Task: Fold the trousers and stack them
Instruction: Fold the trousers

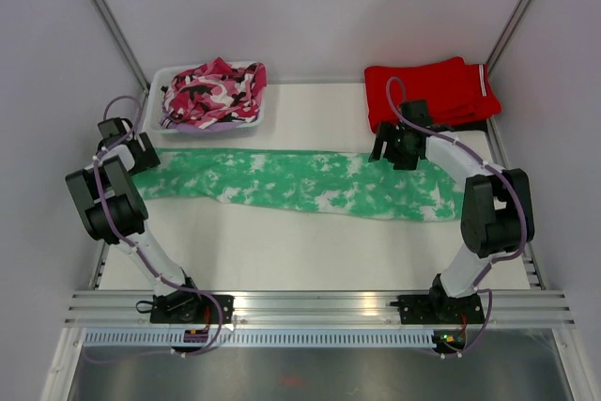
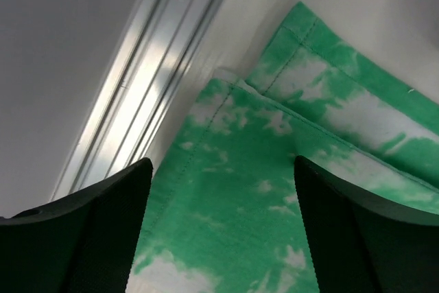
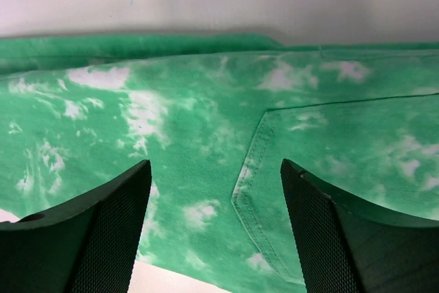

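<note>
Left wrist view: the left tool (image 2: pixel 221 169) stood with its jaws wide and nothing between them. It was directly above the leg hems (image 2: pixel 236 86) of the trousers (image 2: pixel 233 204), which lay just beside a metal rail (image 2: pixel 137 80). Right wrist view: the right tool (image 3: pixel 214 166) was equally wide and empty, poised over the seat end, where a stitched pocket (image 3: pixel 336 169) showed. Top external view: the mint-green trousers lay flat with their long axis running left to right across the middle of the surface (image 1: pixel 282 251). The hems lay toward the left arm and the pocket end toward the right arm. Each tool hung over its own end, so the coming move probably called for a straight descent onto the cloth at both ends. Behind lay red trousers (image 1: pixel 432 91) and a camouflage garment (image 1: pixel 214 91) in a tray (image 1: pixel 161 76). No brand, label or legible writing was visible.
</note>
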`<state>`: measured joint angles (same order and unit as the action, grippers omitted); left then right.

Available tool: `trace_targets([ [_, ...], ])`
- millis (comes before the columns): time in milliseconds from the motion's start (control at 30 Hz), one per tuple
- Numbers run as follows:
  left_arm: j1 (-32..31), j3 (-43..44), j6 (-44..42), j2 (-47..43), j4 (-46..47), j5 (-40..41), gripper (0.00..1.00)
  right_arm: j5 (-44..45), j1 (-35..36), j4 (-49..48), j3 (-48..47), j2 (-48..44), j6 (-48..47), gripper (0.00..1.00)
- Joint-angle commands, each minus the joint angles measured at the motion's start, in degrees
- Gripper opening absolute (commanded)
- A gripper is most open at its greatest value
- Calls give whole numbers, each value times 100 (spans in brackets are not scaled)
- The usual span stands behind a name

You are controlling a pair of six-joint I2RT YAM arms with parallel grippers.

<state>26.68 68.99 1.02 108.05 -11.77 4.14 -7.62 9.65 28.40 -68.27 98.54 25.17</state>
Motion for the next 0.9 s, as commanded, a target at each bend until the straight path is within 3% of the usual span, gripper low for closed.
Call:
trace_targets([
  [0, 48, 132, -488, 348, 175, -474, 85, 357, 37, 376, -292, -89, -162, 83],
  [233, 31, 316, -559, 761, 61, -476, 77, 156, 37, 78, 103, -239, 172, 83],
  [333, 22, 387, -594, 893, -36, -713, 65, 120, 37, -1, 156, -248, 216, 83],
  [367, 22, 396, -594, 928, -79, -774, 55, 138, 20, -19, 165, -248, 217, 83],
  [433, -22, 413, -655, 1033, -123, -748, 48, 146, 37, -45, 148, -195, 225, 83],
  [533, -101, 431, -708, 1174, -220, -555, 26, 138, 28, -37, 112, -134, 217, 83],
  [600, -136, 431, -699, 1201, -256, -529, 2, 199, 28, -45, 95, -116, 217, 83],
  [767, -136, 422, -638, 947, -361, -109, 2, 129, 28, -106, 42, -72, 208, 83],
  [867, -128, 352, -629, 149, -607, 148, 2, -46, 37, -229, 129, -54, 182, 83],
])
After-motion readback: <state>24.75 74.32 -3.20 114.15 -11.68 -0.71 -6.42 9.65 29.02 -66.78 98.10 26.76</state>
